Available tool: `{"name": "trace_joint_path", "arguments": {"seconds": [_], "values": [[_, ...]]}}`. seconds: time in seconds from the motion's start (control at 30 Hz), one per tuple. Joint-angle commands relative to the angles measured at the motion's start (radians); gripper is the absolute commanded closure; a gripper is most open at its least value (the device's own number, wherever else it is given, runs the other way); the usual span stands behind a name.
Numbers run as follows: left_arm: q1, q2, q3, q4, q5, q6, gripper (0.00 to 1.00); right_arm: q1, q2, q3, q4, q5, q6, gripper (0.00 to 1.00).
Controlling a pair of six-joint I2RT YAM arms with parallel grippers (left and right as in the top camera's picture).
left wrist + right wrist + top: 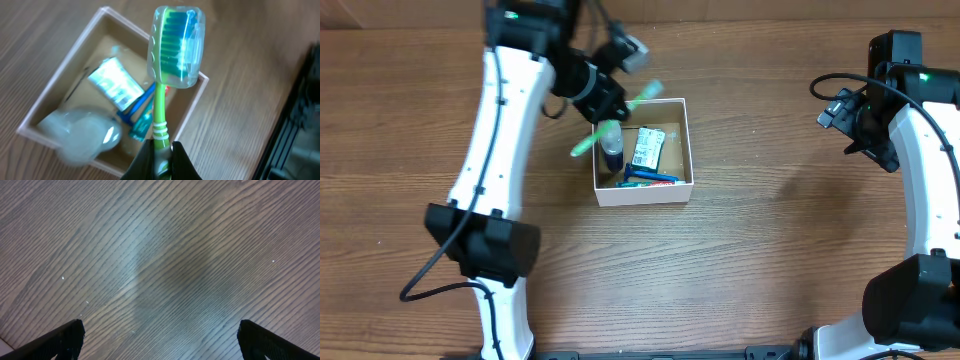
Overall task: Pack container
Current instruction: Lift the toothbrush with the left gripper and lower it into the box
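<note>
Left tool (161, 154) clamps toothbrush (160, 102), seemingly above container (642, 193); right tool (160, 332) apart, well away.

You can reach into the container (642, 193) from its left wall. The left gripper (161, 155) hangs over the far-left corner, clamped on a green toothbrush (159, 102) that slants across it. Inside, a clear bottle (611, 152) stands along the left wall, a green-and-white packet (647, 148) lies mid-box, and blue items (650, 179) line the near wall. The right side and the near-left corner show bare cardboard. Toward the desk's (770, 250) right edge the wood lies open, and the right gripper (160, 342) hangs there, spread wide.
</note>
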Motion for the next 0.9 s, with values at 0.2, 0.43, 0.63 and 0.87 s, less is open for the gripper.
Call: {"name": "trace_joint_path", "arguments": {"seconds": [0.2,0.43,0.63,0.87], "values": [[-0.14,-0.01,-0.075,0.021,-0.077,0.195,0.96,0.0,-0.012,0.003,0.006,0.0,0.005,0.0],[-0.139,-0.009,-0.226,0.134,-0.109,0.223,0.96,0.0,-0.012,0.003,0.006,0.0,0.005,0.0],[-0.14,-0.008,-0.364,0.262,-0.128,0.309,0.96,0.0,-0.012,0.003,0.006,0.0,0.005,0.0],[-0.14,-0.007,-0.503,0.359,-0.127,0.486,0.96,0.0,-0.012,0.003,0.006,0.0,0.005,0.0]]}}
